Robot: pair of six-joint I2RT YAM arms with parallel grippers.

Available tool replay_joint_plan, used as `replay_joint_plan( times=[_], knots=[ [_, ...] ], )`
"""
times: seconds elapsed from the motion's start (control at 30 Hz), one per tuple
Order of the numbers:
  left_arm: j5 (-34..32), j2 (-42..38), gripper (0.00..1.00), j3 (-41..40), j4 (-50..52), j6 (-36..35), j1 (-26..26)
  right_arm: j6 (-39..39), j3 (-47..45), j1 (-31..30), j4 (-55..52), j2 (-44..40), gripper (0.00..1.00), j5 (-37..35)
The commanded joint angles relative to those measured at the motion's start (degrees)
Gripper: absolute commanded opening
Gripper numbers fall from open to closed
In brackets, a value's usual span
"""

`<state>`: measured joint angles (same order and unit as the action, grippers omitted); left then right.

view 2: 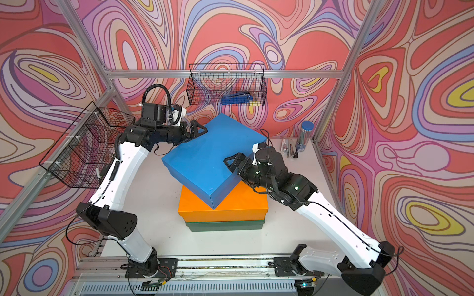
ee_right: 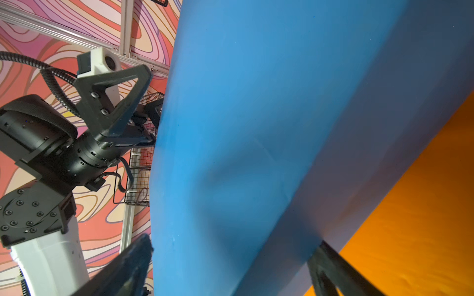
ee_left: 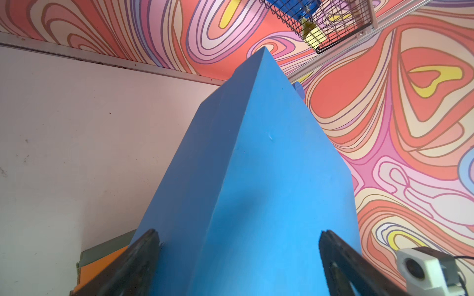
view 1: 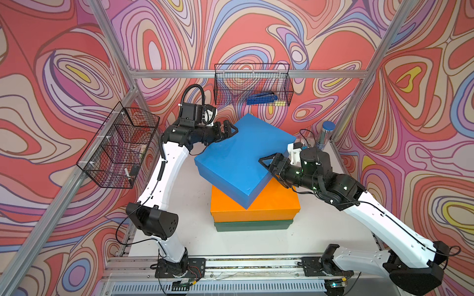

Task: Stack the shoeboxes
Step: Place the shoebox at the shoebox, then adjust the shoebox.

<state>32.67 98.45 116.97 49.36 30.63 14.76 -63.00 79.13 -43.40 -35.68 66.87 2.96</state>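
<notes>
White arm shells (view 1: 168,164), black joints (view 1: 156,223), corrugated black cable (view 1: 191,88); left hand (view 1: 229,132) black, triangular, possibly two-screwed.

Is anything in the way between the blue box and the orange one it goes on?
Nothing separate shows between them. The blue box already sits crooked over the orange box; only one finger of the right gripper seems to lie by their meeting edge.

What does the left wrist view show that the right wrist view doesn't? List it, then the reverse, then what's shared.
Left wrist only: the dark green box edge, the white table, and a blue tool in a wire basket. Right wrist only: the left arm and a second basket beside it. Both: the blue box lying over the orange box.
</notes>
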Motion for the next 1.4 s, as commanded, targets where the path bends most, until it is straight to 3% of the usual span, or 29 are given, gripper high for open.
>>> replay_joint_plan(
  times=[0.0,0.6,0.83,1.13,1.37],
  knots=[
    [-1.7,-1.9,1.00,1.9,3.5,-2.6,0.0,4.4,2.3,-0.5,-1.6,0.0,0.98,-1.4],
    [-6.2,-9.4,1.00,-4.0,7.3,-7.0,-7.8,13.8,6.2,1.8,-15.6,-2.9,0.98,-6.4],
    [-7.2,-15.6,1.00,-9.6,9.3,-8.7,-12.5,22.9,11.1,15.5,-17.5,1.0,0.98,4.0],
    [-15.6,-24.8,1.00,-16.5,13.8,-10.1,-13.3,37.4,22.6,28.8,-19.7,11.9,0.98,9.6],
    [-13.8,-33.3,1.00,-25.0,14.3,-7.1,-13.3,47.8,28.3,36.0,-15.5,20.6,0.98,18.0]
  ],
)
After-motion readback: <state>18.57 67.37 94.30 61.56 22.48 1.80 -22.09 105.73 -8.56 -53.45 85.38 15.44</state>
